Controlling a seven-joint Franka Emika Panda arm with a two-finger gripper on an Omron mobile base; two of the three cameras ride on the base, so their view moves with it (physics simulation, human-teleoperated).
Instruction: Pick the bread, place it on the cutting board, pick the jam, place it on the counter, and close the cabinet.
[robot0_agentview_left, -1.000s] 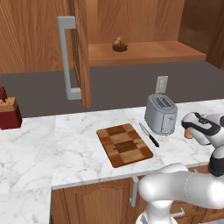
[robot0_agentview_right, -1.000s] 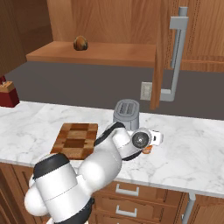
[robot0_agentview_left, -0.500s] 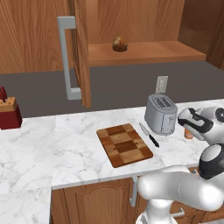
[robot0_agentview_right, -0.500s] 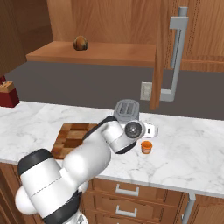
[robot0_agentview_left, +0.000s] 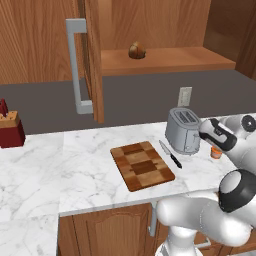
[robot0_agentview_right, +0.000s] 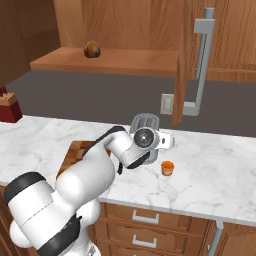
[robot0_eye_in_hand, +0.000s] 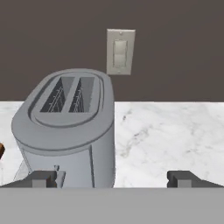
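No brand, label or writing can be read on anything here; the jam (robot0_agentview_right: 167, 168) is a plain orange jar, standing upright on the white marble counter (robot0_agentview_right: 210, 172), apart from the gripper (robot0_eye_in_hand: 112, 178) and just to the right of the grey two-slot toaster (robot0_eye_in_hand: 65, 127); in the left base view the jar (robot0_agentview_left: 216, 152) peeks out from under the arm's wrist, close to the toaster (robot0_agentview_left: 182, 130); the gripper holds nothing, its two dark fingertips (robot0_eye_in_hand: 43, 179) spread wide apart with bare marble showing between them; it hangs level with the toaster's side, facing the dark wall and a pale wall switch (robot0_eye_in_hand: 120, 51); the bread (robot0_agentview_left: 137, 50) sits on the shelf of the cabinet (robot0_agentview_left: 165, 60), near the shelf's front edge, with the cabinet door (robot0_agentview_left: 91, 60) swung open and its grey bar handle (robot0_agentview_left: 76, 70) jutting out over the counter; the checkered cutting board (robot0_agentview_left: 142, 165) lies bare near the counter's front edge, a black-handled knife (robot0_agentview_left: 170, 153) between it and the toaster; a red knife block (robot0_agentview_left: 10, 130) stands far left; wide open marble lies to the right of the jar.
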